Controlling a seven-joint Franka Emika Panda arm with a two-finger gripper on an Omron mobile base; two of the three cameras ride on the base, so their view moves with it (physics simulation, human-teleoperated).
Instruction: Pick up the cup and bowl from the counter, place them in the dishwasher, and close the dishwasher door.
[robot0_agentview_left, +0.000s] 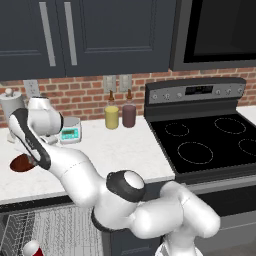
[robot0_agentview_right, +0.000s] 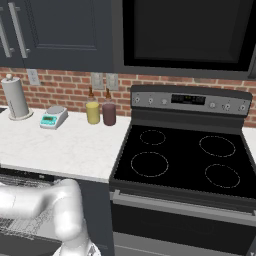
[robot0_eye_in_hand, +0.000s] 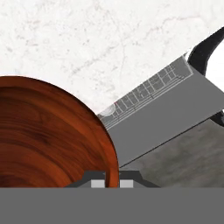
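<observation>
The cup (robot0_agentview_left: 31, 248) already stands in the dishwasher (robot0_agentview_left: 50, 227), red against the grey wire rack (robot0_agentview_left: 60, 225) near the rack's left end, so the step in hand is the bowl (robot0_agentview_left: 22, 163). The gripper (robot0_eye_in_hand: 112, 183) is closed on the bowl's rim: in the hand view the two fingertips (robot0_eye_in_hand: 97, 183) pinch the thin reddish-brown wall between them, and the wide grained inside of the dish spreads up and to the left of them. In the left base view the bowl hangs at the end of the arm above the bench (robot0_agentview_left: 115, 150), close to its front edge and toward its left end, and it looks lifted clear of the marble rather than resting on it, though the contact itself is hard to judge. Past the bowl, the hand view shows the bench's white surface, then the rack and the lowered dishwasher door (robot0_eye_in_hand: 166, 118) beyond the front edge. Next, I judge, the bowl must be carried out over that front edge and lowered onto the rack beside the cup without knocking it, keeping the pinch on the rim firm, since a tilted dish could slip. Only then should the grip be released and the door shut.
</observation>
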